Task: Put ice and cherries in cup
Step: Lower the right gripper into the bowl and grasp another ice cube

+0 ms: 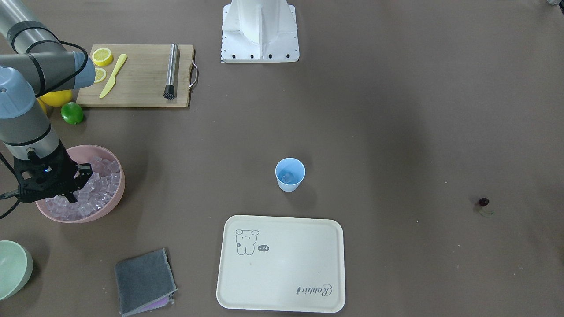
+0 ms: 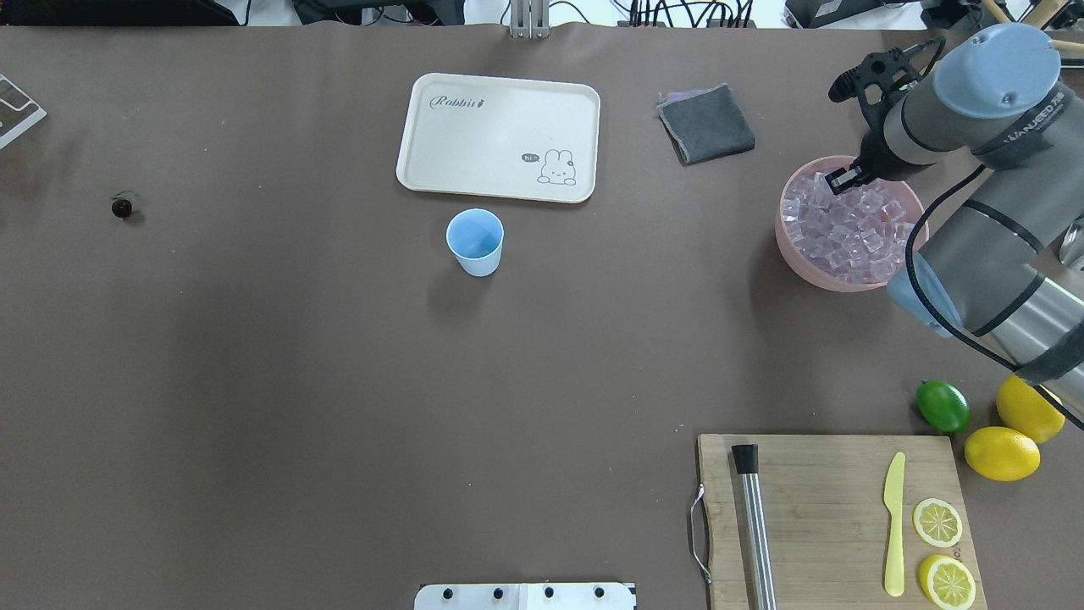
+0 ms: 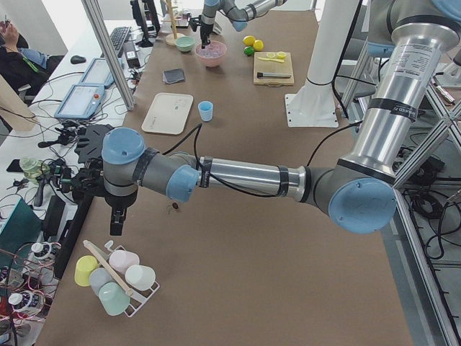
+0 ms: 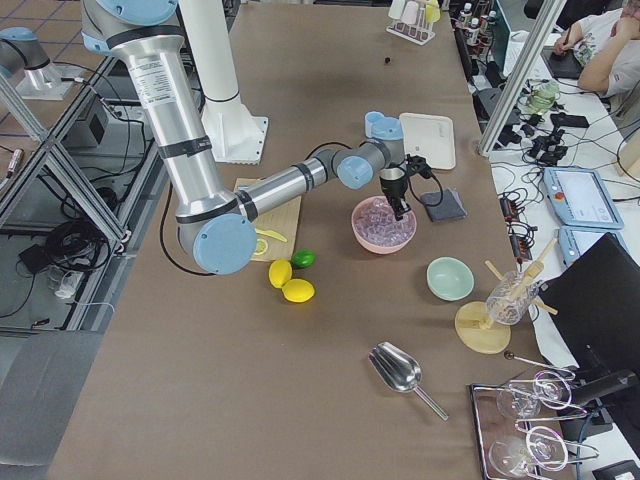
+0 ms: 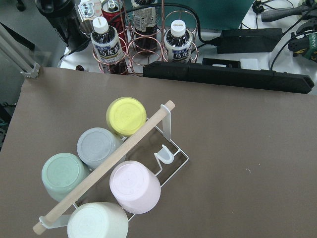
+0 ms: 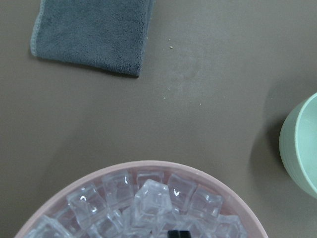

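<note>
The light blue cup (image 1: 290,174) stands upright mid-table, also seen from overhead (image 2: 475,241), with one ice cube (image 1: 287,177) inside. More ice (image 2: 847,229) fills the pink bowl (image 1: 115,196). My right gripper (image 2: 843,180) points down into that bowl with its tips above the cubes. Only a narrow black tip (image 6: 178,233) shows in the right wrist view, so the fingers look shut; whether a cube is between them is hidden. The dark cherry (image 2: 122,207) lies alone far off on the table (image 1: 484,202). My left gripper (image 3: 115,220) hangs past the table's end; I cannot tell its state.
A cream tray (image 1: 282,264) lies near the cup and a grey cloth (image 1: 145,281) near the pink bowl. A pale green bowl (image 1: 13,268), a lime (image 1: 72,113), and a cutting board (image 1: 141,75) with knife, lemon slices and steel rod surround the right arm. A rack of cups (image 5: 114,168) sits under the left wrist.
</note>
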Controlling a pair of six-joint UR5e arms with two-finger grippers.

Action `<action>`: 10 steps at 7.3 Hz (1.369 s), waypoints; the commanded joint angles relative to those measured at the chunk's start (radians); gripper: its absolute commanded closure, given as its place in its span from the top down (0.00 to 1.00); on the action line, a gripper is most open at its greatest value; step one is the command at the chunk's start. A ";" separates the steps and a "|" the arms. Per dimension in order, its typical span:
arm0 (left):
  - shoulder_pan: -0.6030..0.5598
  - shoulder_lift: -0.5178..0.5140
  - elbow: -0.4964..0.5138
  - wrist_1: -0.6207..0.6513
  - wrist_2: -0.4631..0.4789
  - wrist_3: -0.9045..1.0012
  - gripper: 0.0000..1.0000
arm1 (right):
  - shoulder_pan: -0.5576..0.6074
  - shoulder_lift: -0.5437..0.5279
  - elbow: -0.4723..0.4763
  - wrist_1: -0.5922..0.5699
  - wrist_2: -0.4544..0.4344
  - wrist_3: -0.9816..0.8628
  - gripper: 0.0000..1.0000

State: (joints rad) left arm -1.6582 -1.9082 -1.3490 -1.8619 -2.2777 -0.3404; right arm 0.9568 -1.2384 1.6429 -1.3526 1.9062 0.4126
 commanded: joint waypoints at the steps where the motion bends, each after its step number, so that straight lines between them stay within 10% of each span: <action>1: 0.000 -0.003 -0.001 0.001 0.000 0.000 0.98 | 0.002 0.011 -0.005 0.009 0.005 0.021 1.00; 10: 0.002 -0.014 0.008 0.003 0.001 0.000 0.98 | -0.010 0.074 -0.075 0.012 0.004 0.015 0.76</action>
State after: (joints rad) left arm -1.6572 -1.9220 -1.3409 -1.8591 -2.2764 -0.3408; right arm 0.9457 -1.1594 1.5651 -1.3405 1.9056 0.4281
